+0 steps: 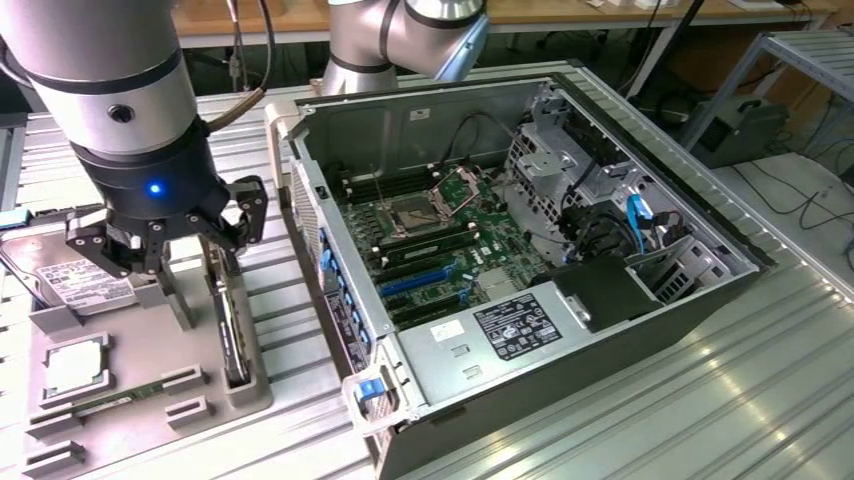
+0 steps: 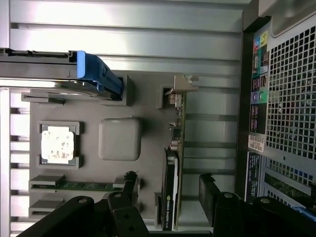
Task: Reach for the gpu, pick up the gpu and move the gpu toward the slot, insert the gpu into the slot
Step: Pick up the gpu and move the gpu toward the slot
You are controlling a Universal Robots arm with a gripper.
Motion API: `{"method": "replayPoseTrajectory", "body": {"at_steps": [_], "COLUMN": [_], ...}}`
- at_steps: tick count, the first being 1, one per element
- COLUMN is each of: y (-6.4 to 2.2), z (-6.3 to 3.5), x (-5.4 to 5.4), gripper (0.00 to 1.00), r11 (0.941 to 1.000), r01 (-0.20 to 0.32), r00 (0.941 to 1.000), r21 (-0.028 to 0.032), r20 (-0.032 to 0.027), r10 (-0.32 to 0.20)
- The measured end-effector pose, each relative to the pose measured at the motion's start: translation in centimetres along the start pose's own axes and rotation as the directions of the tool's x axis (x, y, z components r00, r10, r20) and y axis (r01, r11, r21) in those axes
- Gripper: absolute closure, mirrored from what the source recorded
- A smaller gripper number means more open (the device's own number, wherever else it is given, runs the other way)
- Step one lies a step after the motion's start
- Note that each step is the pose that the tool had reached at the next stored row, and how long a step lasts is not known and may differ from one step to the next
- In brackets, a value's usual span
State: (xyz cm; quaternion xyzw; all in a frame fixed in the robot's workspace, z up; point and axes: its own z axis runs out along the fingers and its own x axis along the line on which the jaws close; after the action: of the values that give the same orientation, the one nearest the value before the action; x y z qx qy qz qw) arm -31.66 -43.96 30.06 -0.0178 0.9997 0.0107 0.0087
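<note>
The end effector (image 1: 167, 240) is open, its fingers (image 2: 129, 192) spread wide and holding nothing. The gpu (image 1: 235, 325) stands on edge in a grey holder (image 1: 154, 345) on the worktop (image 1: 694, 400), directly below the end effector. In the wrist view the gpu (image 2: 173, 163) runs between the two fingers and touches neither. Its silver bracket (image 2: 180, 89) is at the end far from them. I judge this to be the reach, nearly complete: the card is straddled but not gripped.

To finish the step well, I think the card should sit midway between the fingers, with the pads square to its flat faces. It is thin and upright, so an off-centre close would likely tip it in the holder or pinch a corner. A straight descent seems safest, deep enough to catch the card's body rather than only its top edge. How far the fingertips have come down past that edge, I cannot tell.

The processor (image 2: 58, 143) and a memory stick (image 2: 84, 186) lie in the same holder beyond one finger, clear of its path. The hard drive (image 1: 67, 270) lies near that same side. The open case (image 1: 534, 250) sits beyond the other finger. The slot (image 1: 407, 285), which I take to be one of the blue connectors on the board, is well apart from the end effector.
</note>
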Motion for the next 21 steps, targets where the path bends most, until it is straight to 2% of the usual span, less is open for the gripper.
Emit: {"method": "replayPoseTrajectory", "body": {"at_steps": [10, 21], "y": [-0.58, -0.76], "z": [1.04, 2.92], "x": [0.0, 0.1], "gripper": [0.38, 0.38], "r11": [1.0000, 1.0000], "r01": [0.000, 0.000], "r00": [1.0000, 1.0000], "r21": [-0.0002, -0.0002], "r20": [0.0002, 0.0002], "r10": [0.000, 0.000]}}
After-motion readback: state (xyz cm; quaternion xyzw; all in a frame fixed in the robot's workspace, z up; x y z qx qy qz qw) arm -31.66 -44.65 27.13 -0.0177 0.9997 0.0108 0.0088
